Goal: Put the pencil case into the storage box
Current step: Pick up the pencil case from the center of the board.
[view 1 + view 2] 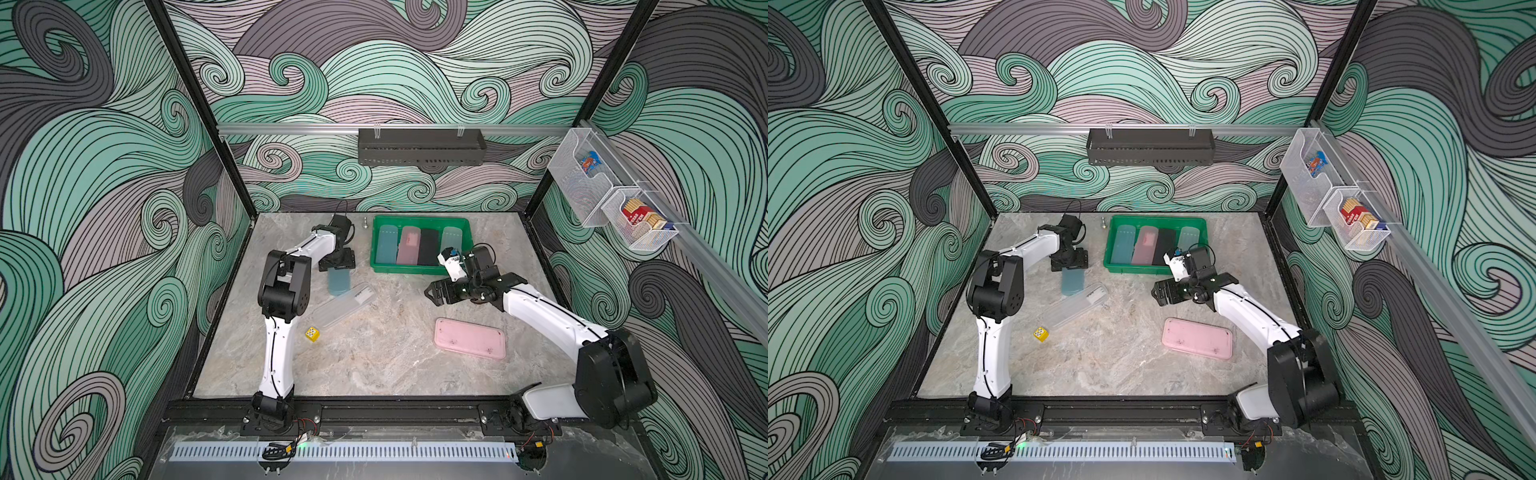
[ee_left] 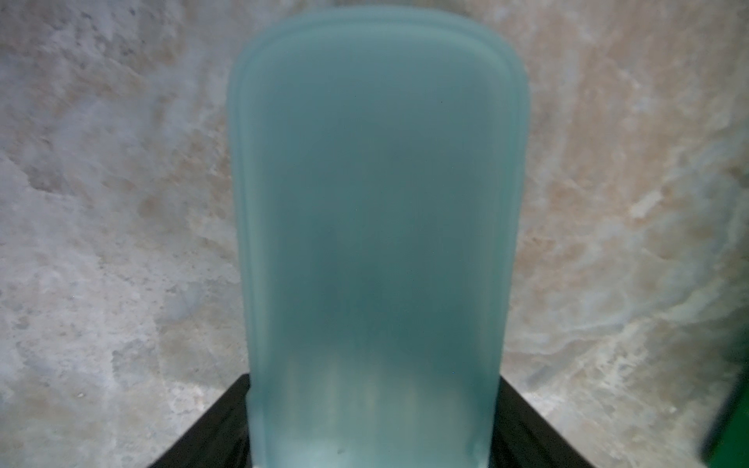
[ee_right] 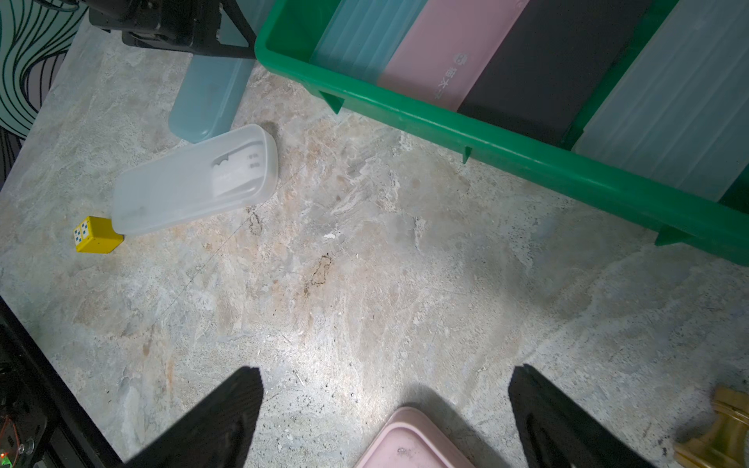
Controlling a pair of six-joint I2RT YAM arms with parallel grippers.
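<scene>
Nearest the front there's a pink pencil case lying flat on the marble table, and off to the left a little yellow die sits right at the end of a clear pencil case that lies on a diagonal. A bit further in, the right gripper hangs over bare table with its jaws spread wide and nothing in them, so that one's just released. Past the clear one is the blue pencil case. The left gripper is clamped on one end of it, and in the left wrist view the black fingers hug both sides. Its free end is right by the clear case; can't tell if they touch. So it's outside the storage box, just left of it. The green box sits further back with four cases side by side: blue, pink, black, pale clear.
</scene>
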